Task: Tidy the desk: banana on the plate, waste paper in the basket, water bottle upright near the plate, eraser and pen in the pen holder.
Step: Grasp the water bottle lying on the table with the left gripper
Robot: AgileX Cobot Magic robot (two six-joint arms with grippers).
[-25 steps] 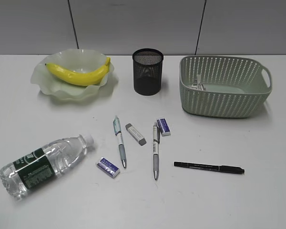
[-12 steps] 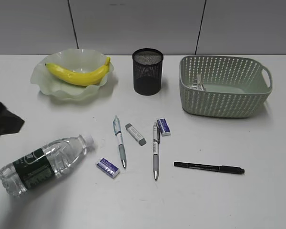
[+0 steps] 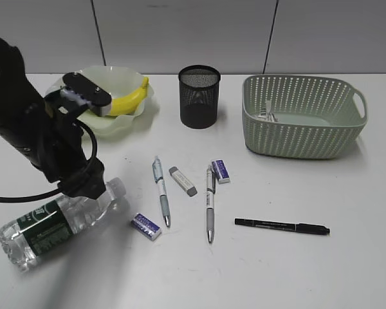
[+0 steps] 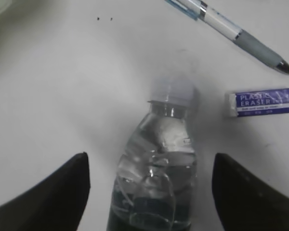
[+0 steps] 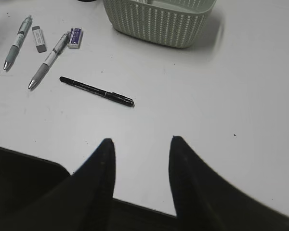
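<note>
I see the large white flat desk filling the frame, and at its lower left the clear ribbed plastic water bottle lies on its side, cap toward the centre. My left gripper hangs over its shoulder with the jaws spread wide, one each side, nothing held. I would lower straight, close on the ribbed body below the neck (the label part is rounder and may slip), then tip it upright near the pale green wavy plate at upper left. The right gripper waits with a narrower gap, empty.
</note>
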